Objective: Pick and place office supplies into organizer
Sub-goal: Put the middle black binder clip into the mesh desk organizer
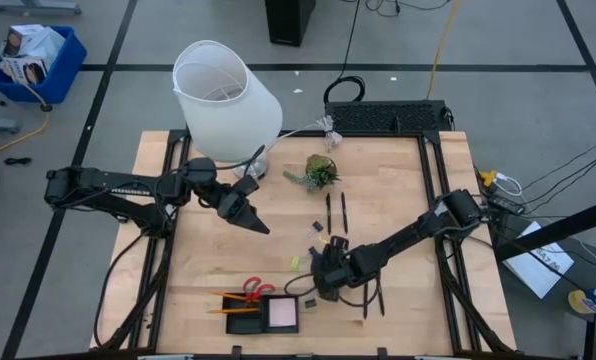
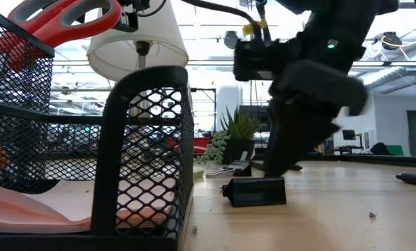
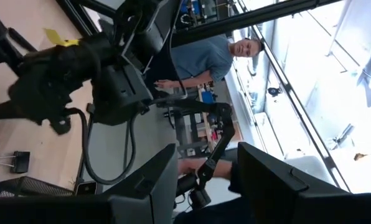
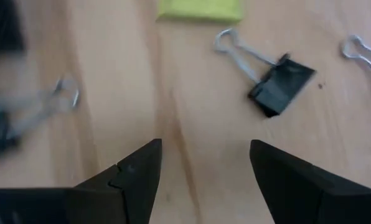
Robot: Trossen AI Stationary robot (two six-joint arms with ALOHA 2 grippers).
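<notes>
The organizer (image 1: pixel 240 320), a black mesh tray at the table's near edge, holds the pink sticky-note pad (image 1: pixel 282 314), red-handled scissors (image 1: pixel 254 290) and orange pencils (image 1: pixel 230 302). My right gripper (image 1: pixel 320 283) hovers open, low over the table just right of the organizer. In the right wrist view its fingers (image 4: pixel 136 171) stand short of a black binder clip (image 4: pixel 280 84), with the yellow-green piece (image 4: pixel 201 9) beyond and another clip (image 4: pixel 11 118) to the side. A clip (image 2: pixel 254 192) lies on the wood below it. My left gripper (image 1: pixel 250 215) hangs open above the table's middle left.
A white lamp (image 1: pixel 223 95) stands at the far left, a green plant sprig (image 1: pixel 321 172) beside it and a black keyboard-like box (image 1: pixel 388 116) at the far edge. Black pens (image 1: pixel 336 212) lie mid-table, more pens (image 1: pixel 370 300) near the right gripper. A person (image 3: pixel 204 59) stands beyond the table.
</notes>
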